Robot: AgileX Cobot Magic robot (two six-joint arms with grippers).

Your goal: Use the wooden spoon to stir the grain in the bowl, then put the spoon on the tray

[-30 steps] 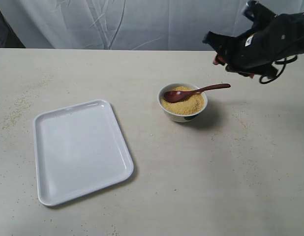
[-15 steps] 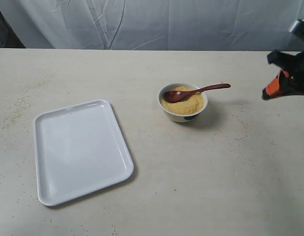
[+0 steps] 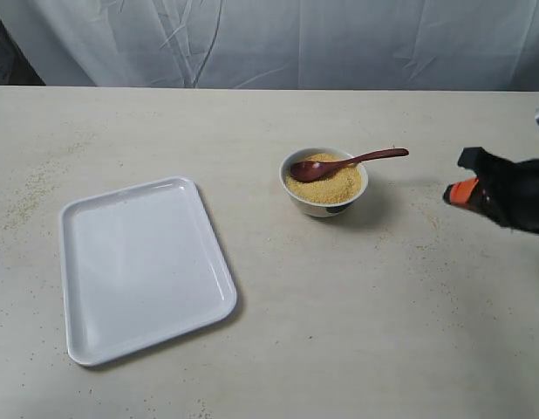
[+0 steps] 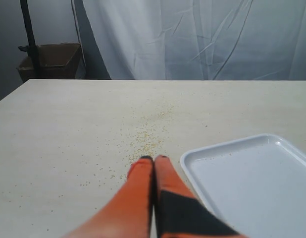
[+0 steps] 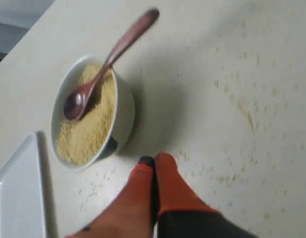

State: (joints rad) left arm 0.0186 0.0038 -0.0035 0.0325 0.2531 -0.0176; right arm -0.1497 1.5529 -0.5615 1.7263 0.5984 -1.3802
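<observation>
Spillage is risked if the wooden spoon point(image 3: 344, 162) overhanging the bowl point(image 3: 322, 208) is knocked by the right tool point(image 5: 154, 160), pressed together nearby.

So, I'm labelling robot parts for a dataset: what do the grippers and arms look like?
The left gripper and right gripper each have slim, tapering orange fingers with dark tips and a black section further back. The exterior view shows the right arm as a bulky black housing behind that orange tip. No cables or markings are visible.
</observation>
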